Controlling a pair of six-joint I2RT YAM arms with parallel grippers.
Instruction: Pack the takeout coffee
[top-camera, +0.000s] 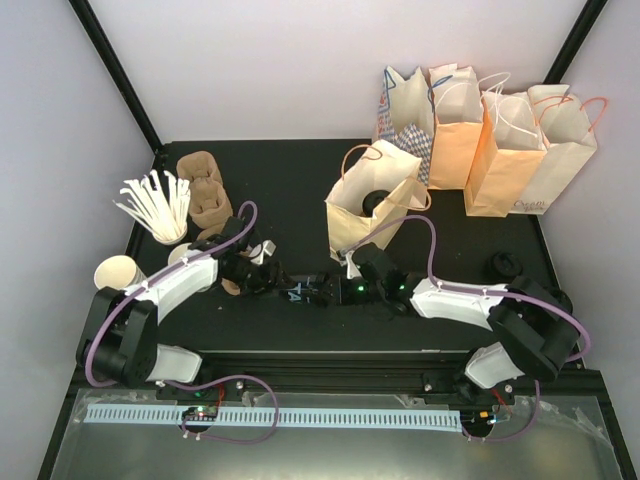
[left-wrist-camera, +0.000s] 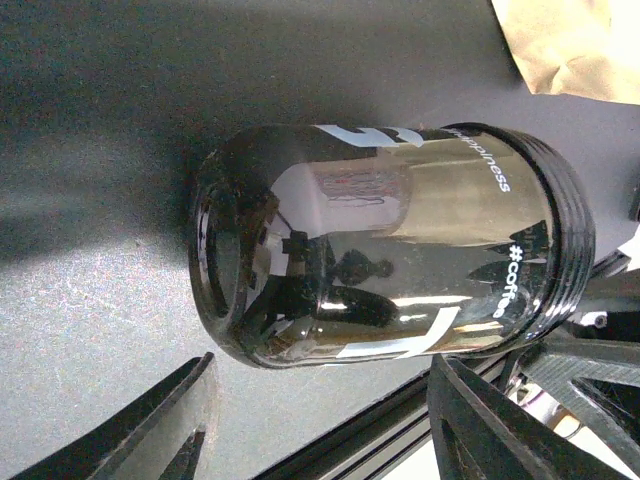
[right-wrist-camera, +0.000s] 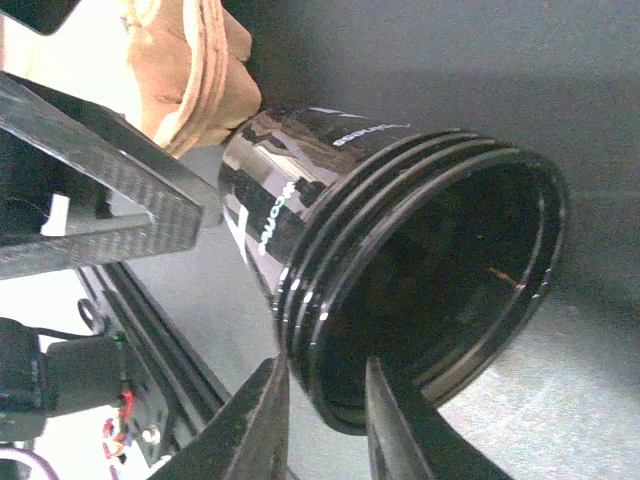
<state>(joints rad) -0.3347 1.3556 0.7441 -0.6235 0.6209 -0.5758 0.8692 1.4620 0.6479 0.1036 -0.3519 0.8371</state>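
Black table (left-wrist-camera: 100, 300); left fingers (left-wrist-camera: 320, 400) apart, short of the toppled black cup (left-wrist-camera: 380, 240); right fingers (right-wrist-camera: 325, 400) straddle its rim, clamp unclear; cup could roll away.

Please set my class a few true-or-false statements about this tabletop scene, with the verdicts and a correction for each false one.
1. The black cup lies on its side on the table. True.
2. A lid covers the black cup's mouth. False: the mouth is open, with no lid on it.
3. The right claw has one finger inside the cup's rim and one outside. True.
4. The left claw is clamped around the cup. False: its fingers stand wide apart, clear of the cup.
5. The paper bags at the back lie flat. False: they stand upright.
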